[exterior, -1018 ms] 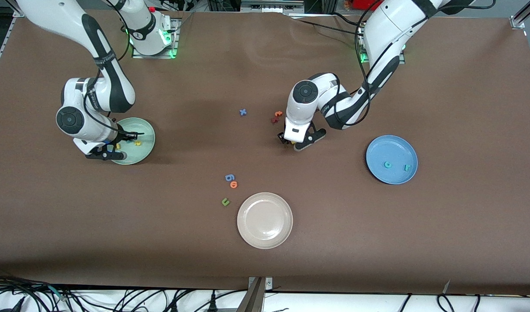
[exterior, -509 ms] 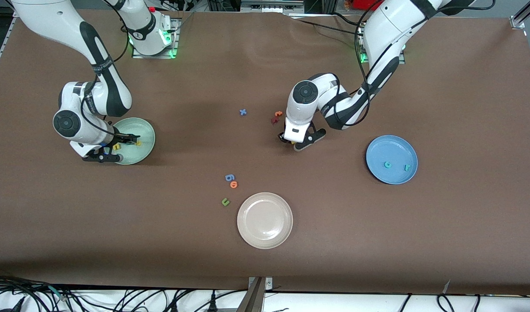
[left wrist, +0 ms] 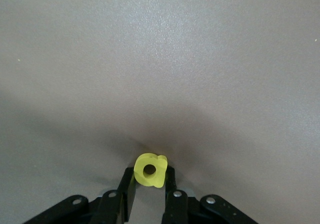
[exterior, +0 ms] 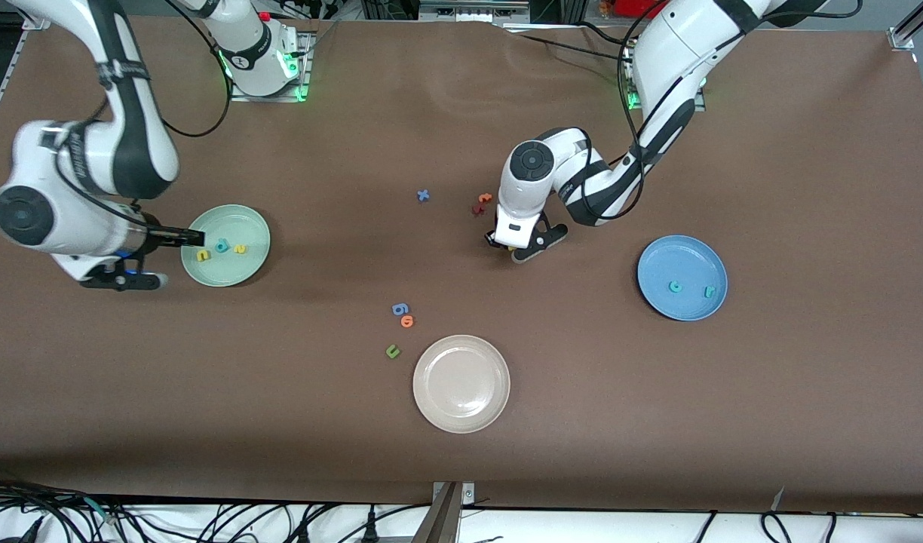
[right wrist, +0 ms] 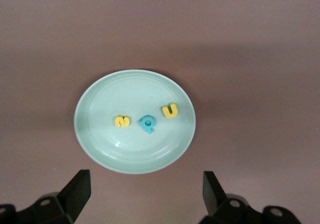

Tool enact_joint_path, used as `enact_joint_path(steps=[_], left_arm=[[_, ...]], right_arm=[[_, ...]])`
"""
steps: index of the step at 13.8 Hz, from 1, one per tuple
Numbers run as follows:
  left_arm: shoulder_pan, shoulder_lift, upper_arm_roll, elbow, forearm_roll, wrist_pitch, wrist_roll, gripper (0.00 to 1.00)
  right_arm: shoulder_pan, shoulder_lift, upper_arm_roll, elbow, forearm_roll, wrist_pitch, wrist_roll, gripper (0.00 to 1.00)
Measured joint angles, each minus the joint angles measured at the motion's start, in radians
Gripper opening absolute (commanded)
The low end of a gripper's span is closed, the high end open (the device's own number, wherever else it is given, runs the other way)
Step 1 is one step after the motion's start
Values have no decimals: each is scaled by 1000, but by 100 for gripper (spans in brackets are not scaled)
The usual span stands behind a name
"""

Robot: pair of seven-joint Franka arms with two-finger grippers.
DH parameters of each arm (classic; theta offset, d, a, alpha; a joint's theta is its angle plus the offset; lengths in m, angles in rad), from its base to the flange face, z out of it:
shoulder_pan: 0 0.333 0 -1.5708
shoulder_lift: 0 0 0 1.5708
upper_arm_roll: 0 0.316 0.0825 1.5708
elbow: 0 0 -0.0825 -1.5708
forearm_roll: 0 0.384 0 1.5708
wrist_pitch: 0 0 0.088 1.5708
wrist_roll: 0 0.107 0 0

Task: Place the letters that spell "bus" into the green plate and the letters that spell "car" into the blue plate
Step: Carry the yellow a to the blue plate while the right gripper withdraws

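The left arm is bent down to the table near the blue plate (exterior: 682, 277), the left gripper (left wrist: 149, 196) clamped on the yellow "a" (left wrist: 150, 170). The right gripper (right wrist: 145, 191) is spread wide and empty above the green plate (right wrist: 100, 109), where the "b" (right wrist: 147, 124), "u" (right wrist: 170, 110) and "s" (right wrist: 122, 121) lie.

Brown table (exterior: 771, 422), cables (exterior: 243, 520) alongside.

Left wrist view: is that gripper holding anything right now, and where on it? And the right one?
The left gripper pinches the yellow "a" by its sides between its fingers, low over the table. The right gripper is open over the green plate, holding nothing.
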Motion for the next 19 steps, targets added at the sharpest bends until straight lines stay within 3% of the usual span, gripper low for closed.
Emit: enact_joint_path(steps=[2,4,7,13,17,18,19], left_arm=[[1,0,1,3,0,-5,1,15],[7,-1,3,34,0,-66,15,13],[46,-4,3,113,-4,-236,121,13],[264,-30,4,327,-107,-706,762,13],[415,-26,7,340,-107,-751,1125,13],[442,-21,8,337,-107,-750,1186,21],[467,-13,8,334,-107,-747,1236,52]], right_arm=[[3,-1,1,132,14,-97,0,99],[4,-1,4,228,83,-120,7,99],[11,2,5,274,113,-130,23,99],[20,10,8,294,115,-129,29,100],[24,10,8,327,115,-196,6,100],[24,10,8,330,115,-208,-4,100],[23,11,8,332,115,-209,-6,100]])
